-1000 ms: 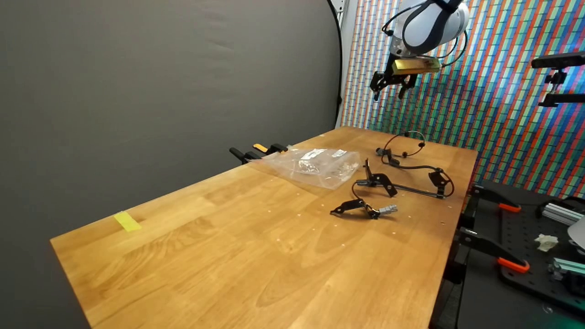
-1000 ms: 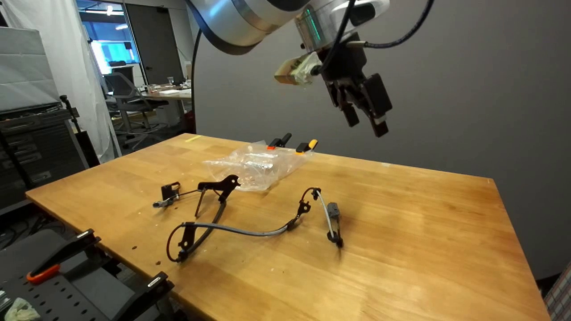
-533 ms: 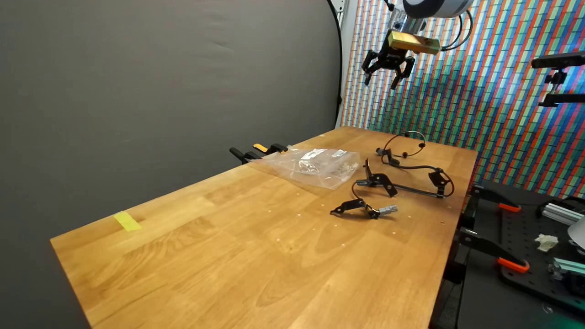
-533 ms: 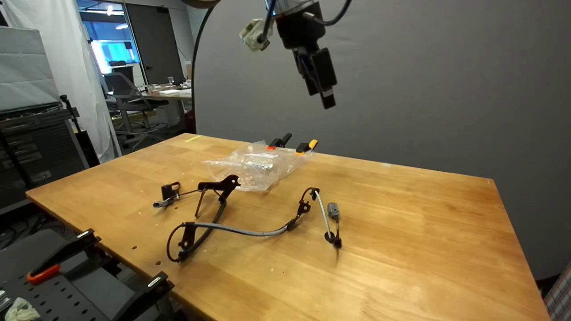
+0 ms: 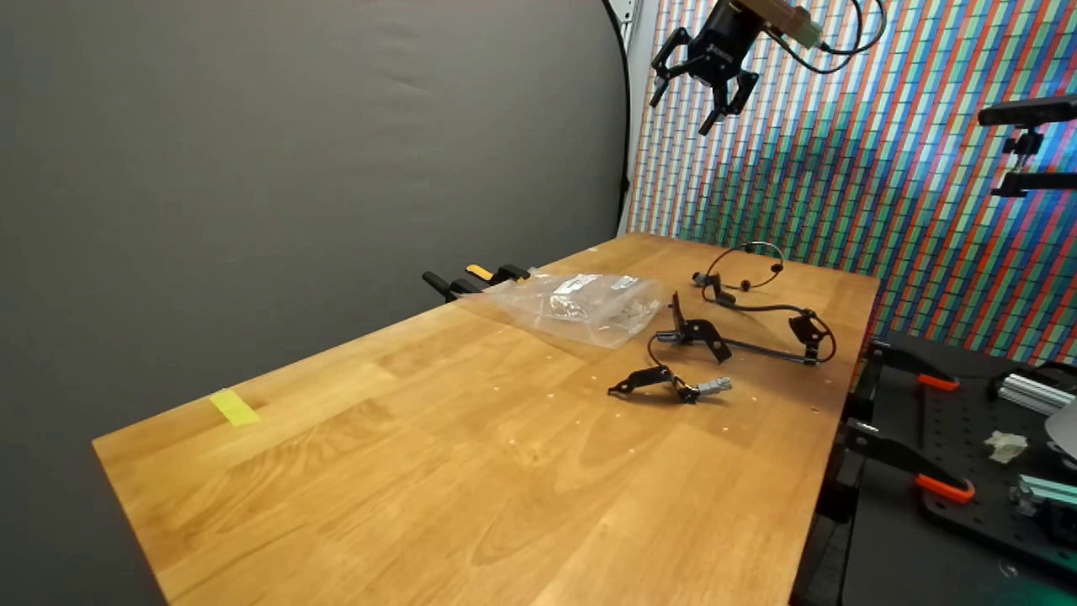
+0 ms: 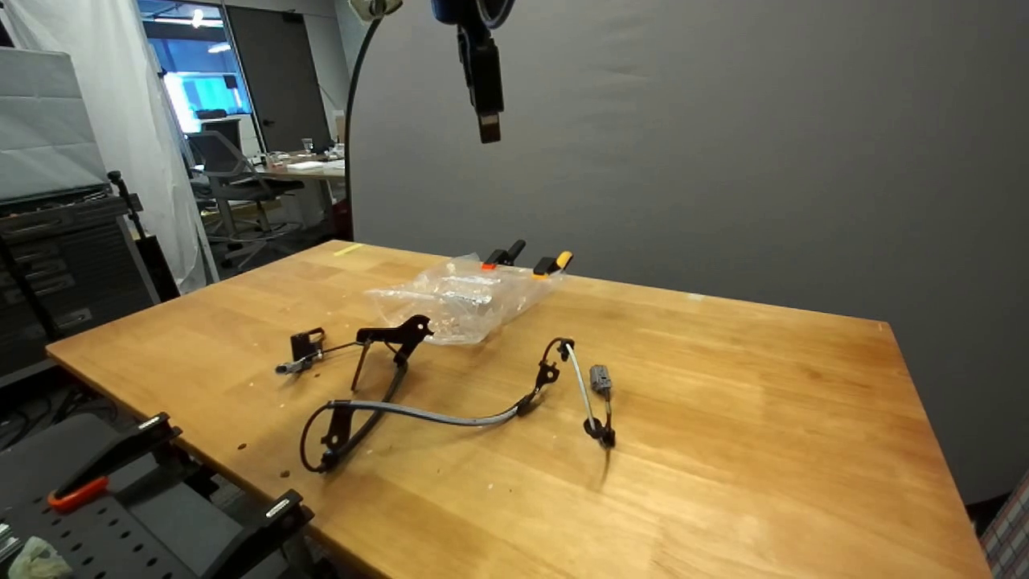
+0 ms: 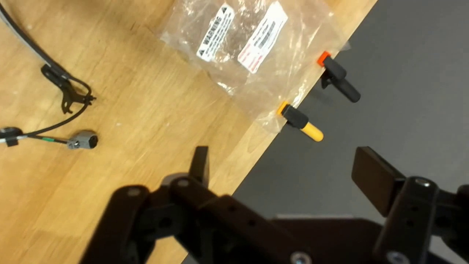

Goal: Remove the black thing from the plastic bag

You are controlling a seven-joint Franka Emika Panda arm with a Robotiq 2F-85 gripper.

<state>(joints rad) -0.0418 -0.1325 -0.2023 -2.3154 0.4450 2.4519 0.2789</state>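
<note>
The black thing is a long black cable harness with flat brackets and grey connectors. It (image 5: 707, 337) lies on the table outside the bag, and it also shows in an exterior view (image 6: 450, 419). One end of it shows at the left of the wrist view (image 7: 69, 91). The clear plastic bag (image 5: 580, 320) lies flat beside it at the table edge, also in an exterior view (image 6: 458, 301) and the wrist view (image 7: 285, 73). My gripper (image 5: 682, 112) is high above the table, open and empty. Its spread fingers (image 7: 287, 170) show in the wrist view.
Two clamps, one with a black handle (image 7: 337, 73) and one with a yellow handle (image 7: 298, 119), hold the bag at the table edge. Yellow tape (image 5: 235, 407) is on the table. A black side table (image 5: 892, 539) with orange-tipped clamps stands along the opposite edge.
My gripper has risen and moved left in both exterior views, and its tilt has changed. The harness end by the grey connector has shifted very slightly. The bag has not moved.
</note>
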